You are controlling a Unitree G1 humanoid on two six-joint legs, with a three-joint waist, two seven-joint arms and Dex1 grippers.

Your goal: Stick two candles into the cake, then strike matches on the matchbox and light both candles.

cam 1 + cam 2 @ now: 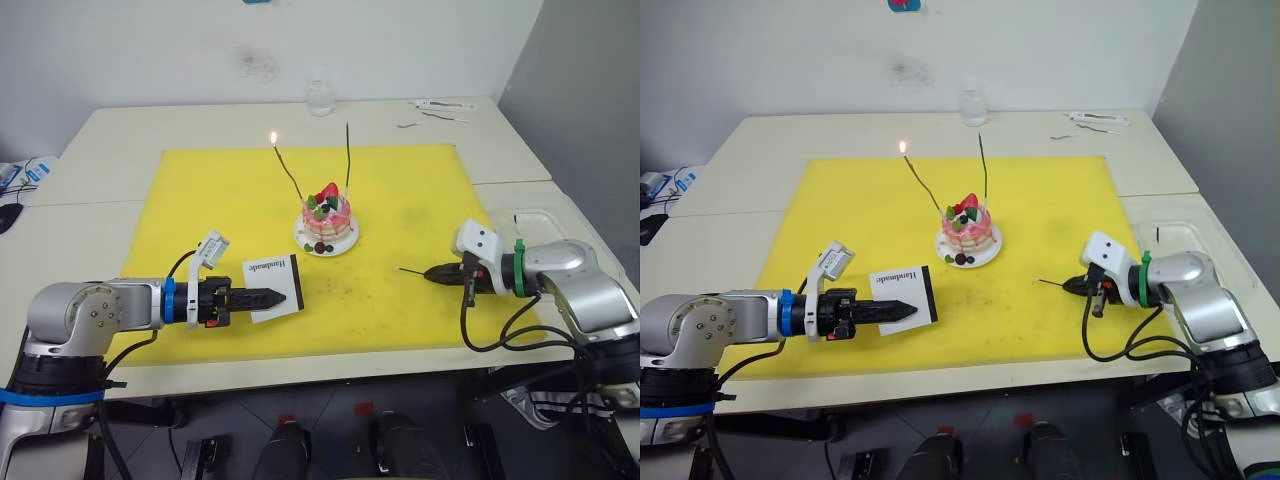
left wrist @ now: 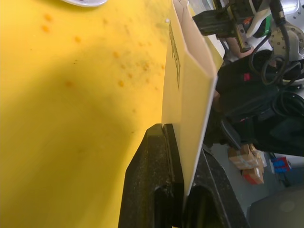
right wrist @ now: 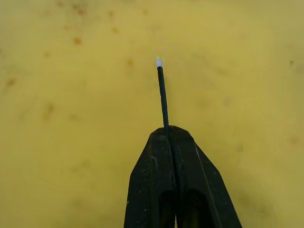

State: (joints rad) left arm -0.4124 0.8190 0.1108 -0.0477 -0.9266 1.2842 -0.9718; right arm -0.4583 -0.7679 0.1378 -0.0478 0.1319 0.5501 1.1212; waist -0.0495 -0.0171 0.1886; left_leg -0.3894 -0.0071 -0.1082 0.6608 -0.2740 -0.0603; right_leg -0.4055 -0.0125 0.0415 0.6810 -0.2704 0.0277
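Note:
The pink cake sits on its white plate mid-mat, with two candles stuck in it. The left candle leans left and burns with a small flame at its tip. The right candle stands upright and is unlit. My left gripper is shut on the white matchbox, holding it on edge at the front left of the mat. At the front right, my right gripper is shut on a dark match whose pale tip points toward the cake, just above the mat.
A yellow mat covers the middle of the table. A clear glass stands at the back edge, and small white items lie at the back right. A white tray sits right of the mat.

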